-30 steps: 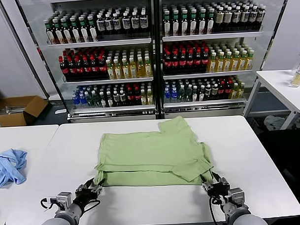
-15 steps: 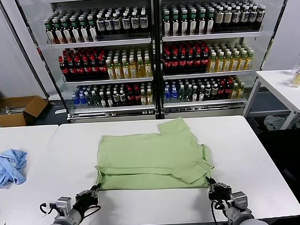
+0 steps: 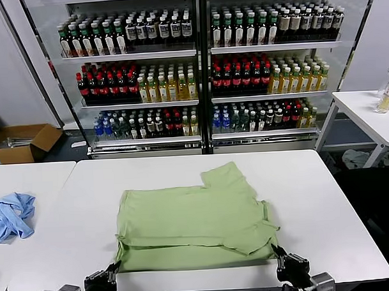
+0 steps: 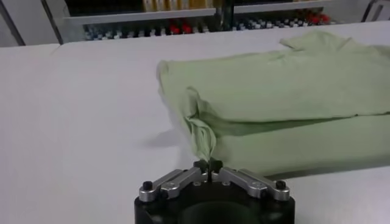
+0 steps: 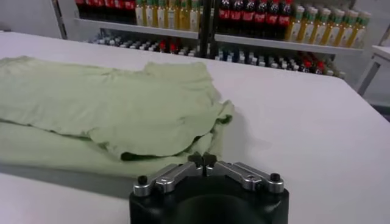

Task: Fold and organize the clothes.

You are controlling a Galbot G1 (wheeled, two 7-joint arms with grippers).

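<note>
The folded light green polo shirt point(image 3: 194, 225) lies on the white table point(image 3: 331, 211), its lower hem close to the near edge. The left gripper point(image 4: 208, 165), at the near-left corner of the shirt, is clenched on a pinch of fabric. The right gripper point(image 5: 202, 161), at the shirt's near-right corner, is clenched on the hem.

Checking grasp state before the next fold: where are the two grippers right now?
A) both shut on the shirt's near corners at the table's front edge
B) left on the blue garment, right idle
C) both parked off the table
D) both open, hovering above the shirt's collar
A: the left gripper pinches a tuft of the green polo shirt, and the right gripper is closed at its other near corner.
</note>
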